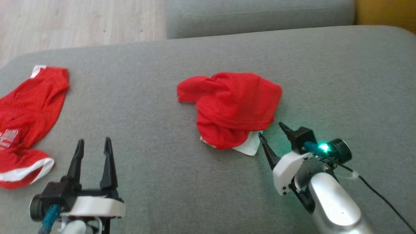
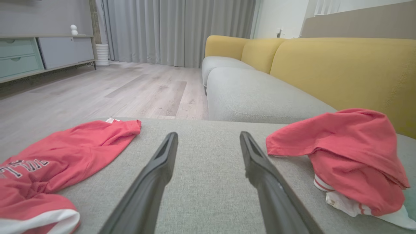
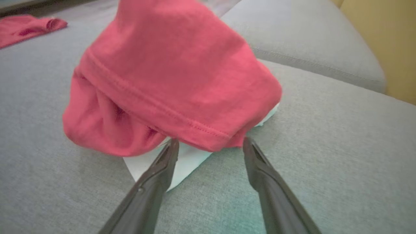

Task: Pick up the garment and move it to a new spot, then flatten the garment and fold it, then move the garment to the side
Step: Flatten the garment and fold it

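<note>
Garment (image 1: 232,107) on cushion (image 1: 162,172), shirt (image 1: 29,113) leftward

Red garment (image 1: 232,109) crumpled on cushion (image 1: 156,107).

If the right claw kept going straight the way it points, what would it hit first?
The crumpled red garment. The open right claw points straight at it, tips right at its near edge, seemingly almost touching.

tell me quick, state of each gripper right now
Left gripper: open, holding nothing.
Right gripper: open, holding nothing, poised at the hem of the crumpled red garment.
</note>
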Motion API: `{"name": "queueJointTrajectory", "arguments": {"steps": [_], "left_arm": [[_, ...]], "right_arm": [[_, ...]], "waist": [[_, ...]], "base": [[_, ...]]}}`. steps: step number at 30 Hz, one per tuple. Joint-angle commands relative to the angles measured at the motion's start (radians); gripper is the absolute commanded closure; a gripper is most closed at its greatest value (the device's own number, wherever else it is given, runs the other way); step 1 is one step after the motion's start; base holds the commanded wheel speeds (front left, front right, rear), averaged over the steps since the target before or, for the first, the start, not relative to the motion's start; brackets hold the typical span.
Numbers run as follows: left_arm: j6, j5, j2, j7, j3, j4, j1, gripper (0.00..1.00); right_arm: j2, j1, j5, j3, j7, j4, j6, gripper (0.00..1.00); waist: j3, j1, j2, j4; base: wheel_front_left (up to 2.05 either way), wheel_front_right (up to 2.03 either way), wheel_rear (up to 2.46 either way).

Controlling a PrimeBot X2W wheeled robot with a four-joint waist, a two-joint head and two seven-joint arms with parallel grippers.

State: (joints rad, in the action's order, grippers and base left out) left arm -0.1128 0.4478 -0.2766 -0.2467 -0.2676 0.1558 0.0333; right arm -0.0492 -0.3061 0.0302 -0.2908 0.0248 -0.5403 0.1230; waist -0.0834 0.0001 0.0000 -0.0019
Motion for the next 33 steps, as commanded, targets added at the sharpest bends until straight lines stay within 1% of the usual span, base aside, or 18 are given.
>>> {"name": "queueJointTrajectory", "arguments": {"steps": [1, 5, 6, 10, 14, 15, 16, 17, 20, 22, 26, 28, 30, 31, 33], "left_arm": [[0.010, 0.000, -0.013, -0.001, 0.025, -0.025, 0.061, 0.00], [0.015, 0.000, -0.009, -0.002, 0.017, -0.024, 0.079, 0.00], [0.015, 0.000, -0.009, -0.002, 0.017, -0.024, 0.079, 0.00], [0.020, 0.002, -0.005, -0.004, 0.014, -0.018, 0.093, 0.00], [0.024, 0.003, -0.002, -0.006, 0.013, -0.010, 0.103, 0.00], [0.025, 0.003, -0.001, -0.007, 0.014, -0.008, 0.105, 0.00], [0.026, 0.003, -0.001, -0.007, 0.014, -0.006, 0.107, 0.00], [0.027, 0.003, 0.000, -0.008, 0.015, -0.004, 0.109, 0.00], [0.028, 0.001, 0.001, -0.010, 0.016, 0.003, 0.111, 0.00], [0.030, 0.001, 0.003, -0.010, 0.015, 0.007, 0.111, 0.00], [0.031, 0.002, 0.000, -0.012, 0.020, 0.011, 0.102, 0.00], [0.031, 0.003, -0.002, -0.012, 0.024, 0.010, 0.095, 0.00], [0.028, 0.004, -0.004, -0.013, 0.031, 0.007, 0.090, 0.00], [0.027, 0.005, -0.004, -0.013, 0.035, 0.005, 0.089, 0.00], [0.027, 0.005, -0.004, -0.013, 0.039, 0.000, 0.089, 0.00]], "right_arm": [[-0.001, -0.073, 0.041, -0.038, -0.031, -0.048, 0.008, 0.00], [-0.001, -0.144, 0.109, -0.058, -0.060, -0.157, 0.008, 0.00], [-0.001, -0.144, 0.109, -0.058, -0.060, -0.157, 0.008, 0.00], [-0.001, -0.196, 0.173, -0.002, -0.118, -0.206, 0.008, 0.00], [-0.001, -0.219, 0.183, 0.032, -0.175, -0.228, 0.008, 0.00], [-0.001, -0.223, 0.175, 0.032, -0.184, -0.236, 0.008, 0.09], [-0.001, -0.228, 0.167, 0.031, -0.196, -0.242, 0.008, 0.73], [-0.001, -0.232, 0.155, 0.027, -0.205, -0.249, 0.008, 1.00], [-0.001, -0.244, 0.086, 0.036, -0.239, -0.246, 0.008, 1.00], [-0.001, -0.248, 0.027, 0.036, -0.253, -0.220, 0.008, 1.00], [-0.001, -0.264, -0.076, -0.017, -0.254, -0.091, 0.008, 1.00], [-0.001, -0.288, -0.121, -0.053, -0.227, 0.003, 0.008, 1.00], [-0.001, -0.325, -0.193, -0.097, -0.172, 0.090, 0.008, 1.00], [-0.001, -0.350, -0.244, -0.123, -0.140, 0.126, 0.008, 1.00], [-0.001, -0.418, -0.309, -0.173, -0.080, 0.174, 0.008, 1.00]], "waist": [[-0.025, -0.0001, 0.0000, 0.032], [-0.048, -0.0001, 0.0000, 0.055], [-0.048, -0.0001, 0.0000, 0.055], [-0.065, -0.0001, 0.0000, 0.071], [-0.074, -0.0001, 0.0000, 0.081], [-0.075, -0.0001, 0.0000, 0.083], [-0.076, -0.0001, 0.0000, 0.084], [-0.076, -0.0001, 0.0000, 0.085], [-0.069, -0.0001, 0.0000, 0.086], [-0.062, -0.0001, 0.0000, 0.086], [-0.040, -0.0001, 0.0000, 0.074], [-0.030, -0.0001, 0.0000, 0.064], [-0.024, -0.0001, 0.0000, 0.051], [-0.023, -0.0001, 0.0000, 0.046], [-0.025, -0.0001, 0.0000, 0.039]], "base": [[0.00, 0.00, 0.00], [0.00, 0.00, 0.00], [0.00, 0.00, 0.00], [0.00, 0.00, 0.00], [0.00, 0.00, 0.00], [0.00, 0.00, 0.00], [0.00, 0.00, 0.00], [0.00, 0.00, 0.00], [0.00, 0.00, 0.00], [0.00, 0.00, 0.00], [0.00, 0.00, 0.00], [0.00, 0.00, 0.00], [0.00, 0.00, 0.00], [0.00, 0.00, 0.00], [0.00, 0.00, 0.00]]}}
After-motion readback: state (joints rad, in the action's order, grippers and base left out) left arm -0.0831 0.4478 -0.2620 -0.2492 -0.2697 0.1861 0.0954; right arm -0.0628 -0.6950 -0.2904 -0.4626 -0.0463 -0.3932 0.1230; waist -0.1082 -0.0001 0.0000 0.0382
